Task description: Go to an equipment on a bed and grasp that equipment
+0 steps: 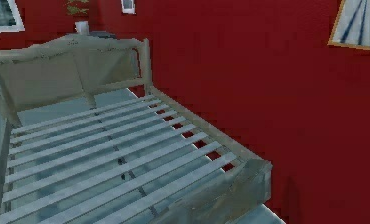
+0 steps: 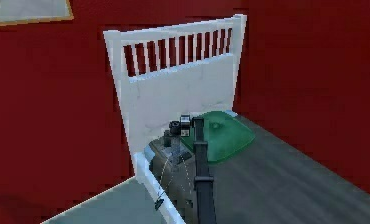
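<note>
In the arm side view a bed (image 2: 283, 175) with a dark grey top stands against a white slatted headboard (image 2: 178, 70). A green pillow (image 2: 231, 138) lies at its head. Near the bed's edge lies a greyish flat object; I cannot name it. The dark arm (image 2: 203, 190) rises from the bottom edge, and my gripper (image 2: 177, 130) sits just above that object, left of the pillow. With the bed and the object behind it, I cannot tell whether it holds anything.
The forward view has a second bed, a bare grey slatted frame (image 1: 113, 150) with a curved headboard (image 1: 73, 70), against red walls. A potted plant (image 1: 79, 14) stands behind it. Framed pictures (image 1: 353, 25) hang on the walls. Pale floor (image 2: 93, 205) lies beside the white bed.
</note>
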